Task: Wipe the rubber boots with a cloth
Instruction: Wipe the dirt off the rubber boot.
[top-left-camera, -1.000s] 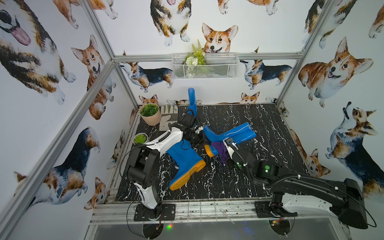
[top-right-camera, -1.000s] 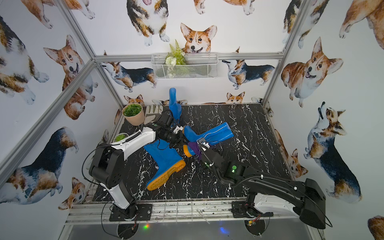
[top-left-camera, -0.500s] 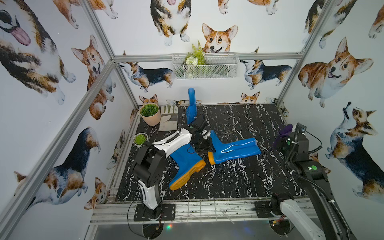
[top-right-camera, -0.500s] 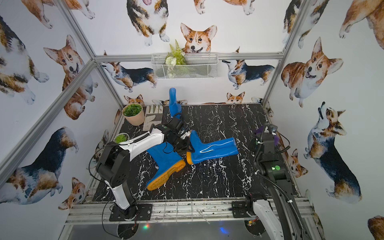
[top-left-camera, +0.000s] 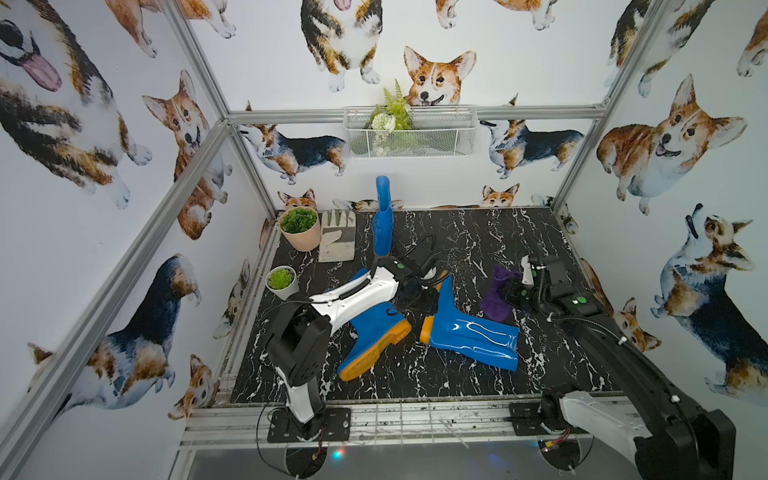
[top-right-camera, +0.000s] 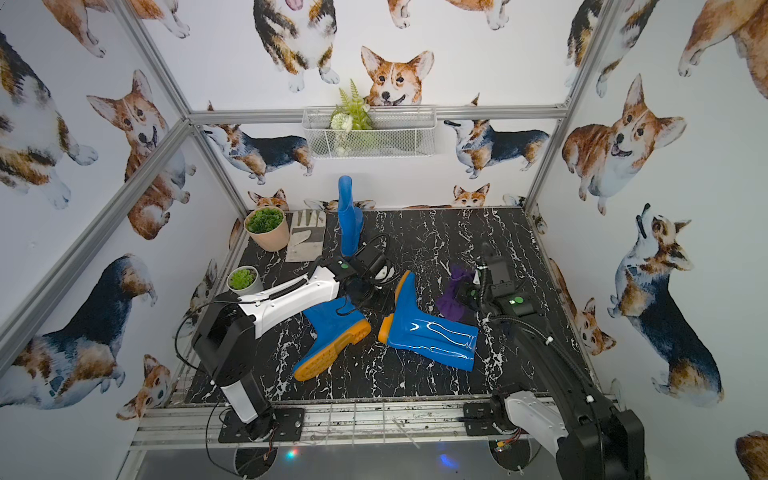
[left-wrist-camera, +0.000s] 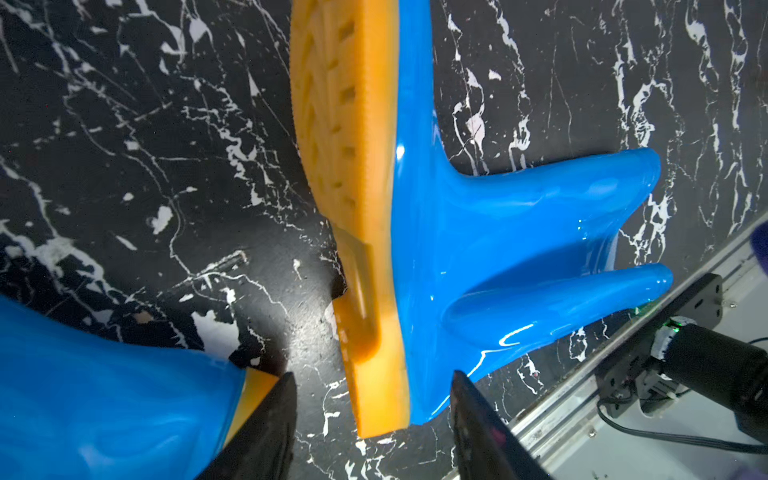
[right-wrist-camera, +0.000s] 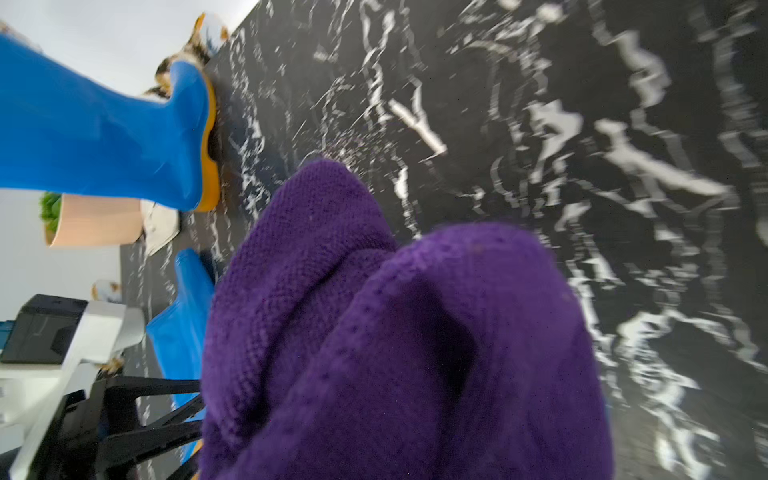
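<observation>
Fuzzy purple cloth (right-wrist-camera: 374, 332) sits clamped in the right gripper (top-left-camera: 514, 294); the left wrist view alone shows the left gripper (left-wrist-camera: 372, 374) parted astride a boot (left-wrist-camera: 519, 249).

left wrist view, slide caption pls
Open left tool straddling the orange heel of a blue rubber boot lying sideways on the black marble tabletop

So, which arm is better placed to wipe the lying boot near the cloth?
Right. The right gripper is shut on the cloth, beside that boot's shaft. The left gripper stands open around its heel, without cloth.
</observation>
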